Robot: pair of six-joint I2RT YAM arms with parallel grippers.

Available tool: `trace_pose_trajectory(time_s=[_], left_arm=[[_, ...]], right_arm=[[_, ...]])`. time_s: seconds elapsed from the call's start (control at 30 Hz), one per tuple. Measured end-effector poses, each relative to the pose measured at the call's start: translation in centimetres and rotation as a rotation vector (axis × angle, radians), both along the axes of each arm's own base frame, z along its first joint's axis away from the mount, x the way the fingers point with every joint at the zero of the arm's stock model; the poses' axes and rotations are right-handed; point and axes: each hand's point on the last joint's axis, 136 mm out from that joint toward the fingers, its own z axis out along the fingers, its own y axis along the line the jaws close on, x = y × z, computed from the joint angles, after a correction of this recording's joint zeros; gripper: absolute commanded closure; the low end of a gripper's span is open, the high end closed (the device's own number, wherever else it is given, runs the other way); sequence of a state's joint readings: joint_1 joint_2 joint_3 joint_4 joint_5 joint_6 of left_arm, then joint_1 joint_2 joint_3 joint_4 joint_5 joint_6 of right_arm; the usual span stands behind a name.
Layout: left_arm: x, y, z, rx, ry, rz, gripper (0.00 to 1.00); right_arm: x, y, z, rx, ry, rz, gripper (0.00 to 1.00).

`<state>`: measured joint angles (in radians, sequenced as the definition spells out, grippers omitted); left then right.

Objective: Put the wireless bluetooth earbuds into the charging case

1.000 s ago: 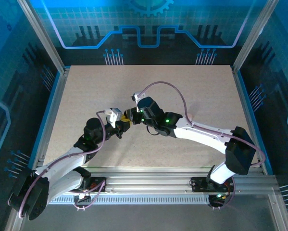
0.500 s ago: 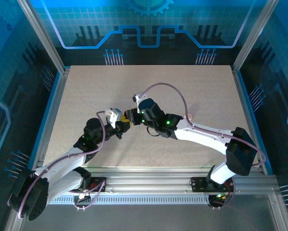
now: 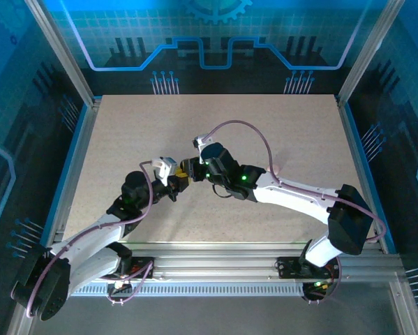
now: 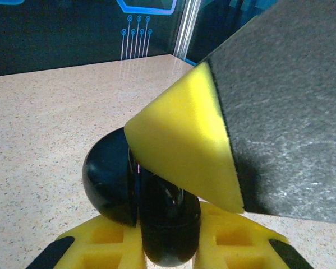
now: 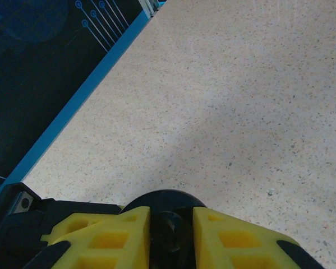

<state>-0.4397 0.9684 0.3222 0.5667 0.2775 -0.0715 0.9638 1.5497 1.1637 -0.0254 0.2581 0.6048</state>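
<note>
Speckled beige table (image 3: 278, 132) inside a blue-lit booth. The left gripper (image 4: 169, 238) pinches a black round case (image 4: 109, 179), whose lower part sits between its jaws. The right gripper (image 3: 187, 167) is close above, jaws narrowed on a small dark bit that looks like a black earbud (image 5: 170, 231), just over the case. My read is that insertion is underway and this bud isn't seated yet. Can't tell if any others are in.

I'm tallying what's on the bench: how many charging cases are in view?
1. A black round case sits between the left gripper's jaws over the table, with the right gripper close by it. Others may be hidden under the arms.
</note>
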Motion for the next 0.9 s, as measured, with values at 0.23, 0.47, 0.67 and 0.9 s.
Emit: trace_pose_trajectory(time_s=[0.23,0.47,0.67,0.9], left_arm=[[-0.02,0.02,-0.04,0.002,0.002,0.001,0.89],[-0.06,0.03,-0.23,0.007,0.008,0.0,0.88],[-0.08,0.05,-0.35,0.009,0.013,0.0,0.89],[-0.09,0.05,-0.29,0.009,0.01,0.0,0.88]], right_arm=[[-0.03,-0.13,-0.31,0.01,0.022,-0.011,0.7],[-0.05,-0.24,-0.64,0.021,0.038,-0.021,0.68],[0.04,-0.32,-0.77,0.029,0.047,-0.022,0.65],[0.0,-0.57,-0.65,0.039,0.053,-0.019,0.61]])
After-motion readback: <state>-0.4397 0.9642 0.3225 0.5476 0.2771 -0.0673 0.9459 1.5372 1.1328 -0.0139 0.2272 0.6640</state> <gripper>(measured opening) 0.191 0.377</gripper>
